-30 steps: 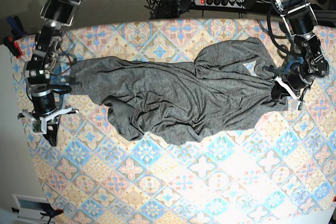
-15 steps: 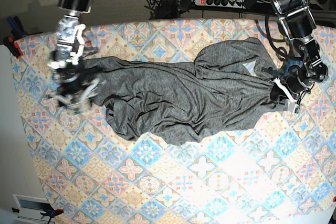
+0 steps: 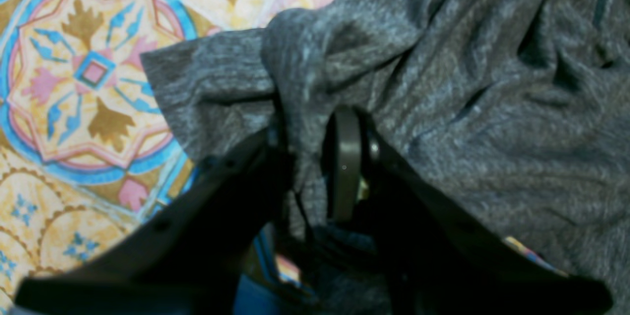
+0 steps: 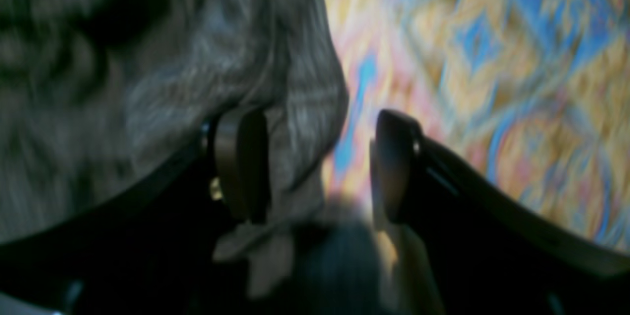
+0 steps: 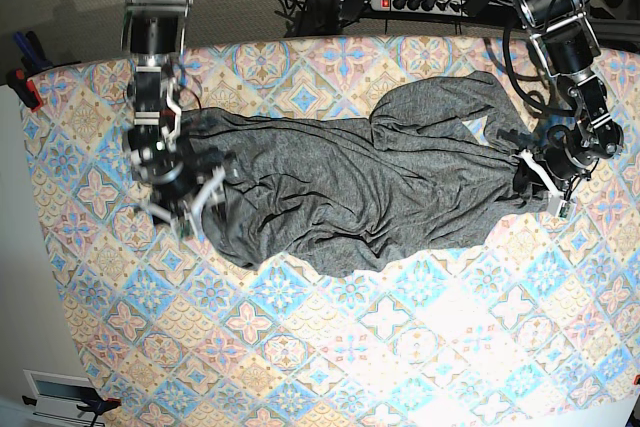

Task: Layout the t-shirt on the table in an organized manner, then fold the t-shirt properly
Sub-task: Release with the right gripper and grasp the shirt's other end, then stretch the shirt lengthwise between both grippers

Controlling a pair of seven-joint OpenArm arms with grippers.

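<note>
The right claw [image 5: 180,209] sits at the left of the base view, low over the t-shirt [image 5: 350,187] at its left end; in its wrist view the two pads stand well apart, released, one pad [image 4: 241,162] against a grey fold, the other over bare patterned cloth, though that view is blurred. The t-shirt lies wrinkled and stretched sideways across the far half of the surface [image 5: 400,347], a bulging lobe of cloth rising toward the back edge right of centre. At the shirt's right end the left claw [image 5: 540,175] meets the fabric; its wrist view shows a bunched tuck of grey knit running down between the dark fingers [image 3: 344,157], which stand only slightly apart with cloth between them, grasping the t-shirt.
</note>
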